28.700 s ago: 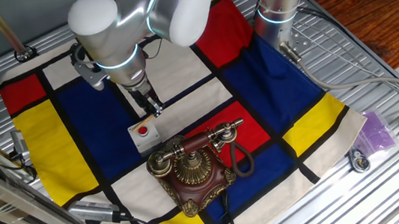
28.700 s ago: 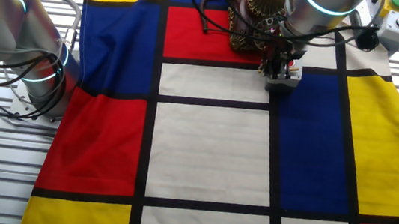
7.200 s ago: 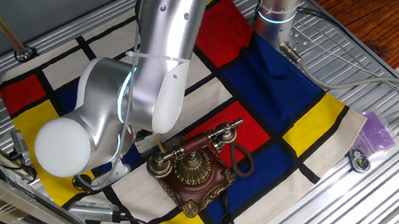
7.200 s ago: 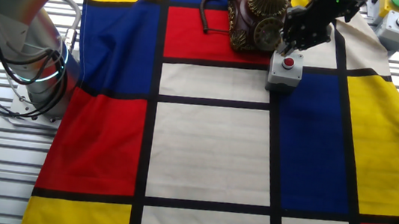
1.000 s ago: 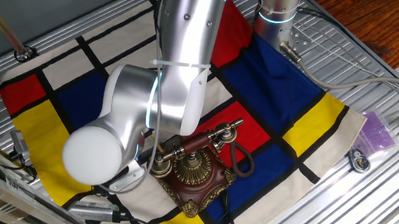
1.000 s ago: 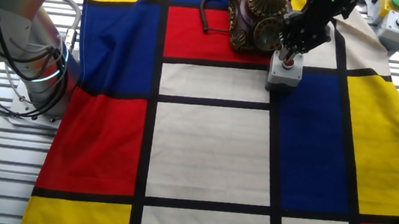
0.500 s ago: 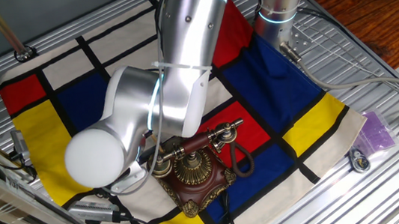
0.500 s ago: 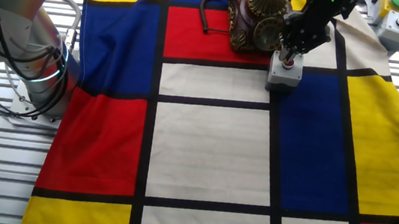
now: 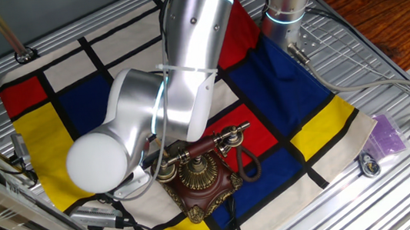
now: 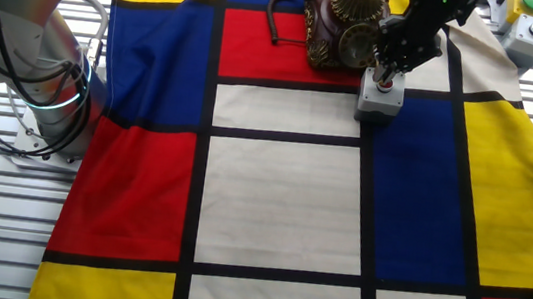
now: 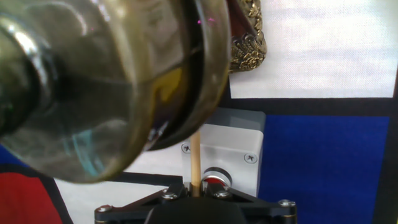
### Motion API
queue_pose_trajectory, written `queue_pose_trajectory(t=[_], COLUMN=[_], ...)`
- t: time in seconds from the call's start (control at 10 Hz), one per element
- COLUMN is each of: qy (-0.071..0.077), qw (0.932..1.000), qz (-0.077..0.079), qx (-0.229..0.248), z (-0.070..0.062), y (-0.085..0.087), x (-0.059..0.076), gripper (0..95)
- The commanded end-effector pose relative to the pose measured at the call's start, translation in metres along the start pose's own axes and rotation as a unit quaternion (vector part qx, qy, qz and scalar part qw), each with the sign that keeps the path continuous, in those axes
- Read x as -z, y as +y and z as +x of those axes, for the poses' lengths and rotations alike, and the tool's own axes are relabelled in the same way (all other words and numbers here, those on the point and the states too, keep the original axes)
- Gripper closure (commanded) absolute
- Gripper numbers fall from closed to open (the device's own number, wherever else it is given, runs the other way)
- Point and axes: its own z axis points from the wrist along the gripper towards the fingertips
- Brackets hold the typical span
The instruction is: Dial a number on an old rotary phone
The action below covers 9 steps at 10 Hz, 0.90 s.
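Over the last second almost nothing shifts: the arm (image 9: pixel 184 63) holds the same bent pose over the checked cloth (image 10: pixel 281 201), and the end effector (image 10: pixel 388 71) stays where it was, low at the phone's side. A few seconds further back it sat a touch higher and off the grey button box (image 10: pixel 377 99); now it hangs right over that box, only partly hiding the red button in the other fixed view.

The old rotary phone (image 9: pixel 200 173) stands at about 6 o'clock on the table in one fixed view, and at about 12 o'clock, near the far edge, in the other. Its handset (image 9: pixel 201 148) lies across the cradle, and its black cord (image 9: pixel 248 164) loops off at 3 o'clock from the base.

In the hand view the end effector (image 11: pixel 196 194) is closed on a thin wooden stick (image 11: pixel 195 163) that points ahead. A brass end of the phone (image 11: pixel 112 81) fills the frame from 9 to 12 o'clock, blurred by nearness; the stick's tip vanishes behind it, so contact with the dial cannot be told.

The stillness suggests a fine alignment or a pause with the stick over the button box, rather than a turn under way.
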Motion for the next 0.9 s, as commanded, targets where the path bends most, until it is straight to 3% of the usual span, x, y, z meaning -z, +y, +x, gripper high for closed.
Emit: queue_pose_trajectory(t=[0.1, 0.9], qy=[-0.001, -0.003], qw=[1.0000, 1.0000], qz=[0.000, 0.000], qx=[0.001, 0.005], z=[-0.0002, 0.0002], y=[0.0000, 0.0009], x=[-0.0005, 0.0008], gripper=[95.0, 95.0])
